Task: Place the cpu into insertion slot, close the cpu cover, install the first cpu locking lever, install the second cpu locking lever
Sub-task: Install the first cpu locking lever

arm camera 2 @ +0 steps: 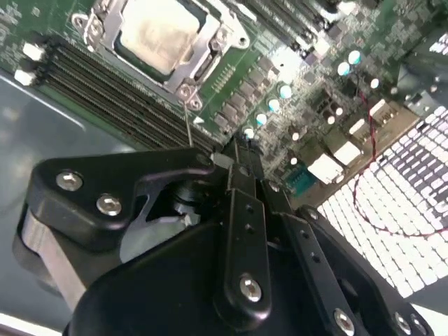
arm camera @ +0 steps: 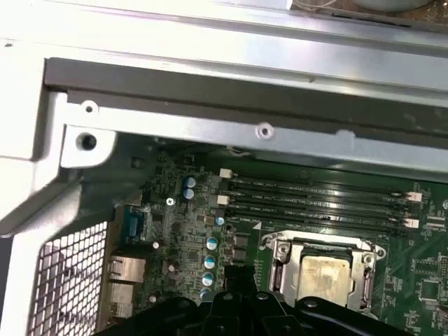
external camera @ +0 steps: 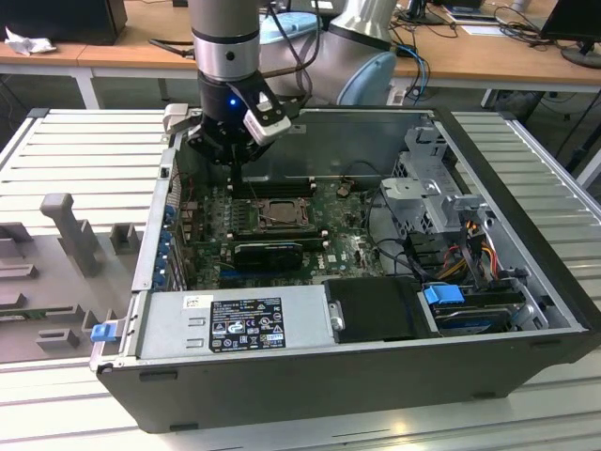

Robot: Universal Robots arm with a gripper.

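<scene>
The cpu [arm camera 2: 157,31] lies in the insertion slot [external camera: 272,212] on the green motherboard, its pale metal face showing through the window of the cpu cover [arm camera 2: 204,54], which lies flat over it. In the first wrist view the cpu [arm camera: 325,273] and cpu cover [arm camera: 280,260] sit just beyond my gripper's black body. A thin wire locking lever [arm camera 2: 187,120] rises from the socket corner toward my gripper [arm camera 2: 227,155]. The gripper [external camera: 235,172] hangs shut over the board by the socket's far corner on the exterior view's left. I cannot tell whether it touches the lever.
Long black memory slots [arm camera: 315,199] run beside the socket. A black heatsink block [external camera: 269,252], the power supply [external camera: 235,324], a drive cage [external camera: 432,202] and cables fill the case. The metal case wall [arm camera: 245,126] stands close behind the gripper.
</scene>
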